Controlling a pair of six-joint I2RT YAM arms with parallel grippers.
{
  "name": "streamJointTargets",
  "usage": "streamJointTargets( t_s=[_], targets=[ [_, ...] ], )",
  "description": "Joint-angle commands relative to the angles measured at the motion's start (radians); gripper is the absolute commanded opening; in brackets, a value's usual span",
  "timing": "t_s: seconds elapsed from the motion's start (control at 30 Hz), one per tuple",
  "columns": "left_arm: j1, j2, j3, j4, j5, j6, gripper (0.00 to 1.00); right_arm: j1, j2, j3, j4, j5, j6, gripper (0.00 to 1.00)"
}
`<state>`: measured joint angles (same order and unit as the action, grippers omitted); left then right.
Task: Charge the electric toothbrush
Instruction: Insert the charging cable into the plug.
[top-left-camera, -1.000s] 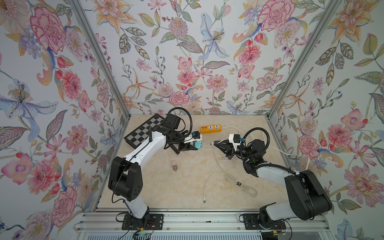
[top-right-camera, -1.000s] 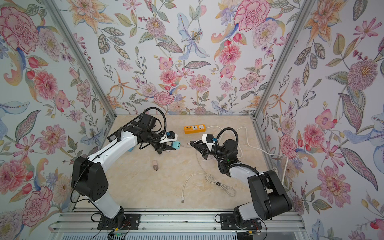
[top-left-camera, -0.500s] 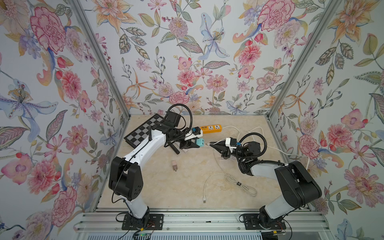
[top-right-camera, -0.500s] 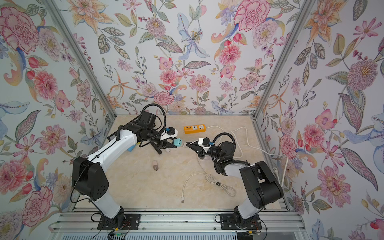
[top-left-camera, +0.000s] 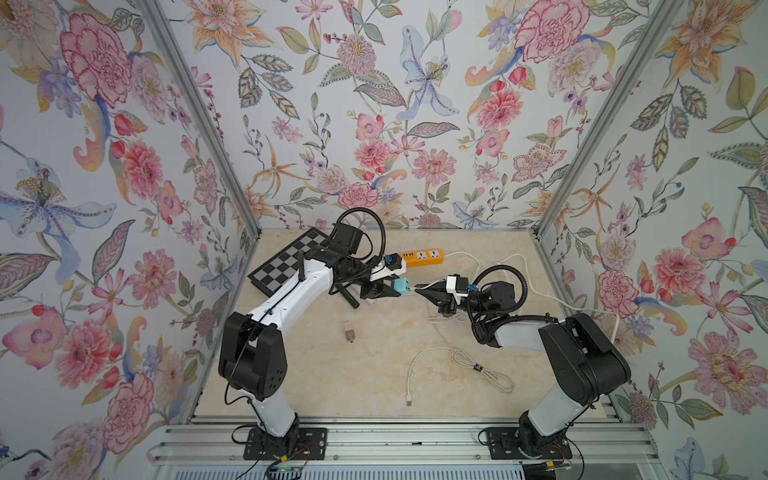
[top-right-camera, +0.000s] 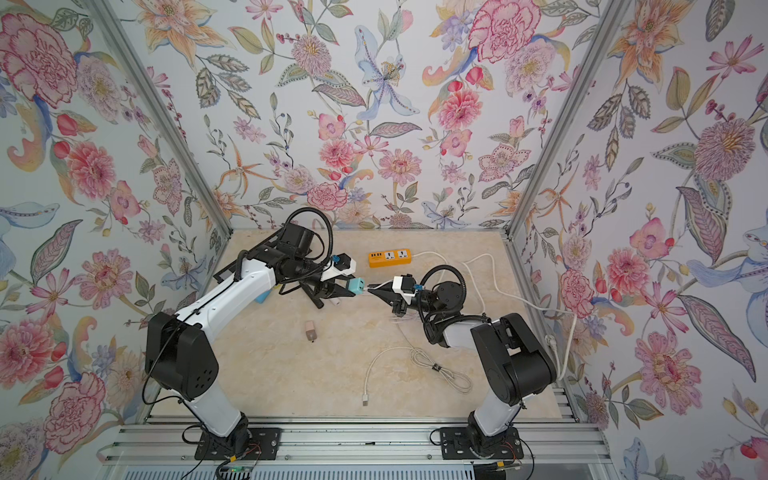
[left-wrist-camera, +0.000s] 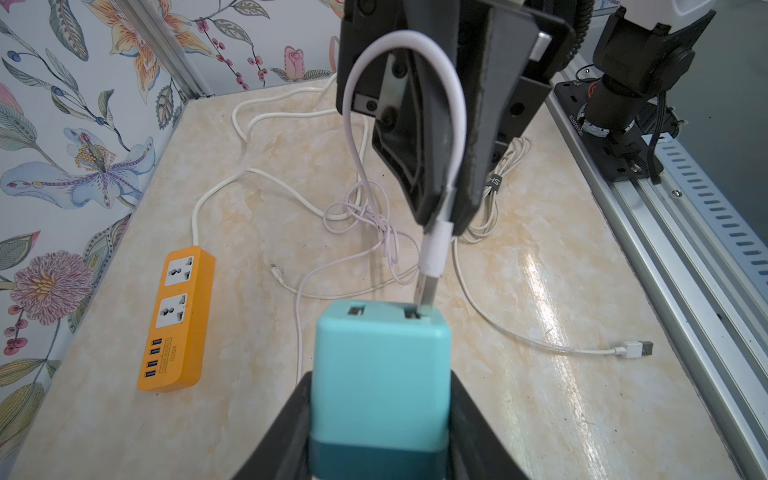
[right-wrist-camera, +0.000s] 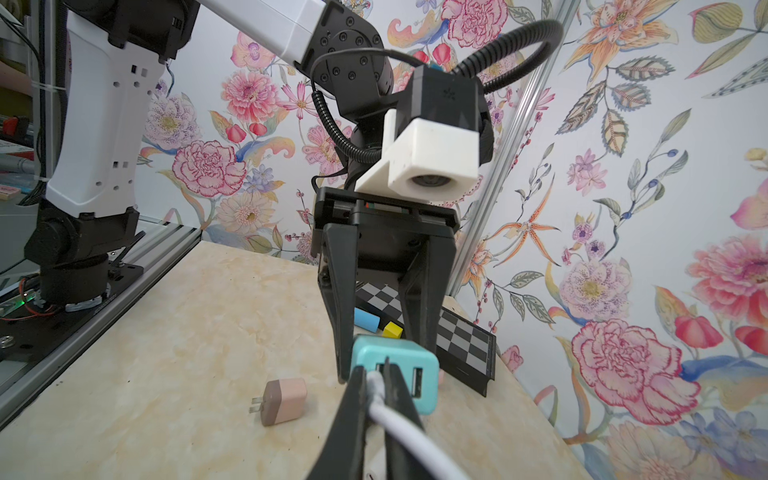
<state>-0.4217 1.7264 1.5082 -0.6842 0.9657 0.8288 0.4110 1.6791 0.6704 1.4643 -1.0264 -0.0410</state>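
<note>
The left jaws are clamped on the teal charger block (left-wrist-camera: 380, 374), one jaw against each side. They hold it above the tabletop (top-left-camera: 332, 374) with its two-port face turned toward the right jaws. The right jaws are pressed together on the white USB plug (left-wrist-camera: 434, 249), which juts out past their tips. Its metal tongue meets the mouth of one port on the block at a slight tilt — how deep it sits I cannot tell. The plug's white cable (left-wrist-camera: 457, 120) arcs out from behind the right jaws and drops toward a thin tangle on the tabletop beneath them. In both top views the two pairs of jaws stand tip to tip. An orange power strip (top-left-camera: 422, 257) lies just beyond the left jaws, toward the back wall. On the near side of those jaws, well apart, a pink adapter (top-left-camera: 349, 331) lies on the tabletop — and a second white cable (top-left-camera: 457, 361) lies loosely coiled on the near side of the right jaws.
</note>
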Motion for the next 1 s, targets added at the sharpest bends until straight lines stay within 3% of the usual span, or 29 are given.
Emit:
streamJointTargets(
  t_s=[0.0, 0.3, 0.47, 0.67, 0.9, 0.97],
  targets=[
    [-0.013, -0.01, 0.029, -0.035, 0.054, 0.005, 0.36, 0.007, 0.018, 0.036, 0.085, -0.026, 0.002, 0.12],
    [-0.015, -0.045, 0.014, 0.011, 0.07, -0.007, 0.35, 0.006, 0.033, 0.019, 0.085, -0.033, 0.0, 0.12],
    [-0.014, -0.103, -0.025, 0.117, 0.143, -0.059, 0.33, 0.012, 0.046, 0.014, 0.089, -0.049, 0.005, 0.11],
    [-0.016, -0.153, -0.076, 0.253, 0.209, -0.148, 0.21, 0.019, 0.039, 0.027, 0.12, -0.061, 0.081, 0.11],
    [-0.066, -0.138, -0.029, 0.157, 0.143, -0.07, 0.0, 0.029, 0.019, 0.049, 0.112, -0.095, 0.119, 0.08],
    [-0.073, -0.145, -0.026, 0.167, 0.153, -0.071, 0.0, 0.031, 0.014, 0.051, 0.104, -0.107, 0.119, 0.07]
  ],
)
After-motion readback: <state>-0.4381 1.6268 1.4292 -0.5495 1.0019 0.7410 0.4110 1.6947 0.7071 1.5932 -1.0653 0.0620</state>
